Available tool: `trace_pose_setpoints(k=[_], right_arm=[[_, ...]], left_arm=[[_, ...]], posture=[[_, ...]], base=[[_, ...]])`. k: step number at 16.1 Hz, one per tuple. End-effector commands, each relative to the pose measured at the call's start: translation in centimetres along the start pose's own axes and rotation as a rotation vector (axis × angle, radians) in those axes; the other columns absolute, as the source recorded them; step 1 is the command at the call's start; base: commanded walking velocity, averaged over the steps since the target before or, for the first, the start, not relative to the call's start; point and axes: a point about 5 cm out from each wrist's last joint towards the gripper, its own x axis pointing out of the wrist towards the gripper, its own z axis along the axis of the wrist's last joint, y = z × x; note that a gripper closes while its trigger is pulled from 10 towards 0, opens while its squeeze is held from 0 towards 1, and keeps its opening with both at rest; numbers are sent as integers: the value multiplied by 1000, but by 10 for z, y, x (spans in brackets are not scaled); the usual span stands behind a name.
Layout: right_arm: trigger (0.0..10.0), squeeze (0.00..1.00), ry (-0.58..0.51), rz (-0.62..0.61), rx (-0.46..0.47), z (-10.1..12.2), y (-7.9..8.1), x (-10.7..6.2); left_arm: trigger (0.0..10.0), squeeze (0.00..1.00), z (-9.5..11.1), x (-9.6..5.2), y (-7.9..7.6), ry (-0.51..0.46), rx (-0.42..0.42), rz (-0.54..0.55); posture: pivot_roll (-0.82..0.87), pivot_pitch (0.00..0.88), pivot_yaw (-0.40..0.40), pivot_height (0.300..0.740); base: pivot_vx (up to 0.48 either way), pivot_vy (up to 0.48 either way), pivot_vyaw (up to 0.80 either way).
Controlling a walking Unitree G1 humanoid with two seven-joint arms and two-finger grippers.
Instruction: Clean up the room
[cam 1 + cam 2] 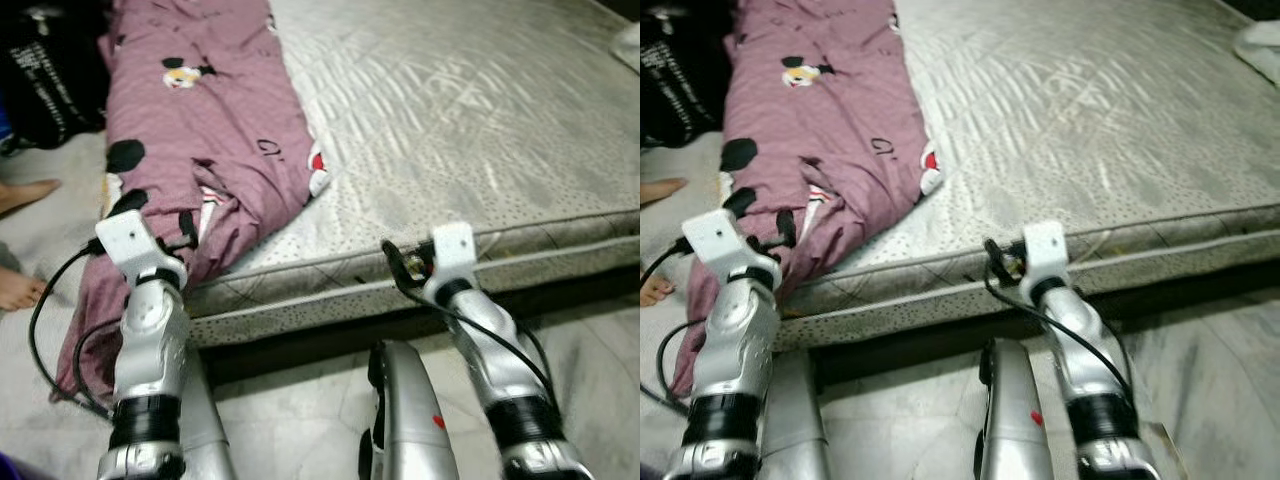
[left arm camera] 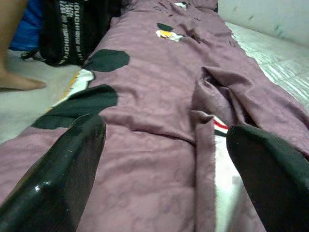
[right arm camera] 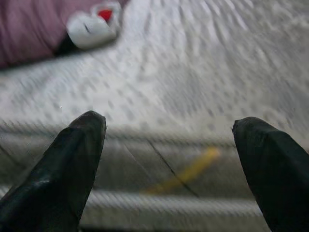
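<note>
Your left end effector (image 2: 164, 145) hovered over the purple blanket (image 1: 200, 140), fingers spread wide, gripping nothing. That blanket lay along the mattress's (image 1: 470, 130) left edge, spilling off its near-left corner toward the floor (image 1: 300, 420). Your right end effector (image 3: 169, 145) faced the mattress's near edge, fingers apart too.

Right gripper (image 3: 169, 130), fingers spread apart, faces the grey mattress (image 3: 203, 72) edge, where a yellow streak (image 3: 190, 171) lies. Beyond, the mauve blanket (image 3: 34, 29) shows a white-and-red patch (image 3: 94, 26).
</note>
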Motion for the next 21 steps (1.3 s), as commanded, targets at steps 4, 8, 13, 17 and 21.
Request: trace_pose_setpoints(k=[4,8,13,17,21], right_arm=[[10000,0,-2,-14,-28,7,-5,-13],[10000,0,18,-27,-45,5,-11,-21],[10000,0,29,-18,-54,6,-6,-19],[10000,0,32,-24,-47,6,-4,-17],[10000,0,29,-26,-44,6,-2,-15]], left_arm=[[10000,0,-19,20,15,172,42,108],[10000,0,-23,37,-1,247,64,28],[10000,0,-38,37,-58,331,206,-255],[10000,0,-77,2,-109,438,355,-579],[10000,0,-91,-29,-140,402,608,-912]], posture=[[-86,142,-58,490],[-110,134,-66,490],[-103,111,-64,490],[-99,97,-56,490],[-83,84,-50,490]], base=[[0,0,0],[0,0,0],[0,0,0],[0,0,0],[0,0,0]])
